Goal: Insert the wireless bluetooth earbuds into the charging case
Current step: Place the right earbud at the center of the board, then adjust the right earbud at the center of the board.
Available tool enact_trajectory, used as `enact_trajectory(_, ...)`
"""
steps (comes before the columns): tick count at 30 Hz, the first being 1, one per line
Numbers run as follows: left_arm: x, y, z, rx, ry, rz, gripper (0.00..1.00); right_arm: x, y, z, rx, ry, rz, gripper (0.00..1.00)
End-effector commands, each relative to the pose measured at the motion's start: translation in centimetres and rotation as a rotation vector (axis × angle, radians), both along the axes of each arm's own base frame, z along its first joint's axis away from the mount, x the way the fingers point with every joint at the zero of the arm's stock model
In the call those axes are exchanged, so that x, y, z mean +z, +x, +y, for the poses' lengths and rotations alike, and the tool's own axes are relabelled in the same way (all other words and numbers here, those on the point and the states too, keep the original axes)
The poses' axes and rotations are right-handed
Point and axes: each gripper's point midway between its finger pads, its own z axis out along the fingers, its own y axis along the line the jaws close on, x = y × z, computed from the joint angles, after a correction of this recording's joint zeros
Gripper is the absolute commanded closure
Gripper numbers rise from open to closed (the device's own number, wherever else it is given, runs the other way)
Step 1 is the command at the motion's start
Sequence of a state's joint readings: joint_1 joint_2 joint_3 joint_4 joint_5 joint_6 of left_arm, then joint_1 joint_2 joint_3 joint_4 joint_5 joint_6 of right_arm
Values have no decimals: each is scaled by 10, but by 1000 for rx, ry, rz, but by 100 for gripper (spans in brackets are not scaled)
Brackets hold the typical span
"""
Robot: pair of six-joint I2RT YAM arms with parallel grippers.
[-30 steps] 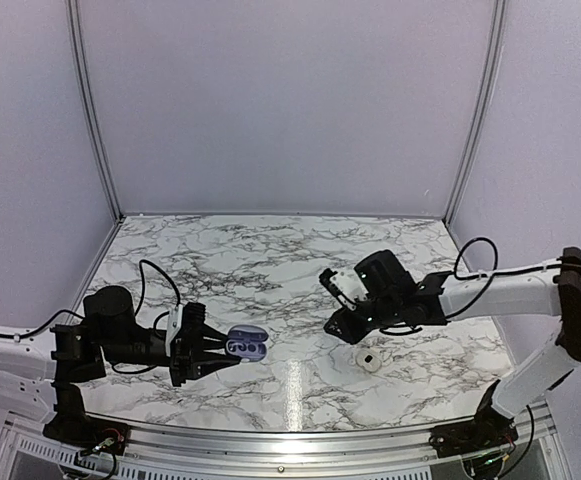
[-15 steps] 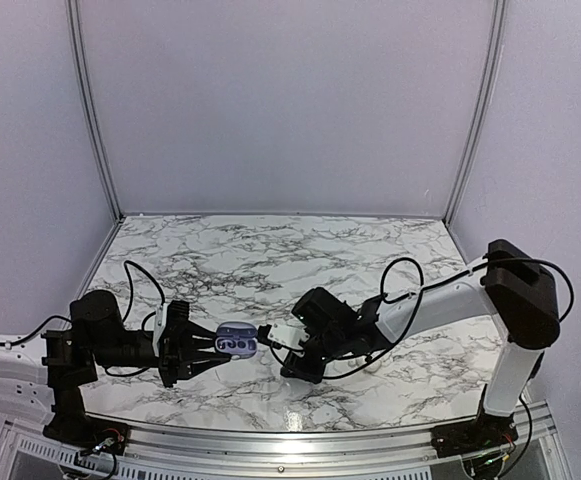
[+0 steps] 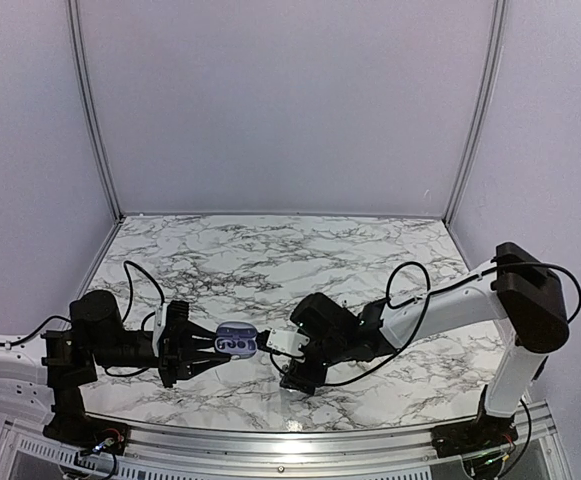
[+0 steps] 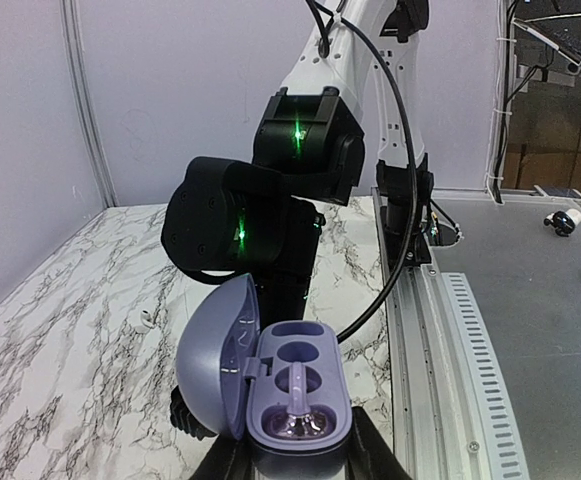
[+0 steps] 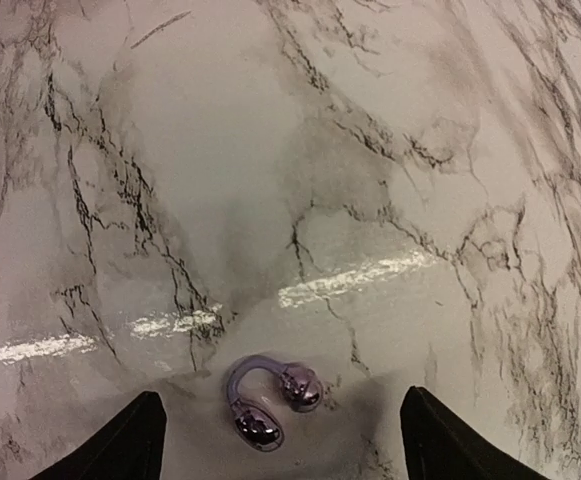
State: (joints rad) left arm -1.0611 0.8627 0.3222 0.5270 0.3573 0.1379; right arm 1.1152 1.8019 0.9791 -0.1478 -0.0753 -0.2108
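The lavender charging case (image 4: 295, 385) is upright with its lid swung open to the left, and my left gripper (image 4: 295, 468) is shut on its base. One lavender earbud (image 4: 297, 420) sits in the near well; the far wells are bare. In the top view the case (image 3: 236, 341) hangs well above the marble, left of centre. A second earbud (image 5: 265, 400), a C-shaped clip with two shiny bulbs, lies on the marble between the wide-open fingers of my right gripper (image 5: 280, 445). That gripper (image 3: 292, 378) points down, close to the right of the case.
The right arm's black wrist (image 4: 260, 200) and cable stand right behind the case. A small whitish item (image 4: 147, 320) lies on the marble to the left. The table's metal edge rail (image 4: 420, 300) runs along the right.
The right arm swung left across the table to beside the case, then dropped lower and opened its jaws. The left gripper shifted the case slightly left and stays shut on it.
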Motion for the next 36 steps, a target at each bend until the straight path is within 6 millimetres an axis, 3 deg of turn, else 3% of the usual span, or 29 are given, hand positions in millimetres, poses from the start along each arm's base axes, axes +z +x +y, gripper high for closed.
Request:
enact_trajectory(1,11,2,2,12,-43,-17,100,8,7,-13,-68,-17,-35,19)
enact_trajectory(14,9,6,-3,18,-25,-32,100,9,42,-42,-238,-22,-24,26)
enact_trajectory(19,11,6,-3,15,-28,-31,100,12,47,-42,-257,-20,-27,27)
enact_trajectory(23,10,5,-2,16,-27,-27,100,20,40,-40,-222,14,-25,31)
enact_trajectory(26,9,8,-1,31,-27,-22,100,37,23,-31,-146,81,-45,35)
enact_trajectory(29,10,10,-2,37,-28,-13,99,52,8,-19,-84,111,-135,43)
enact_trajectory(33,13,14,-3,55,-28,-13,99,57,2,-12,-39,112,-163,58)
enact_trajectory(36,15,16,-2,60,-32,-10,99,57,-2,-7,-12,92,-175,64)
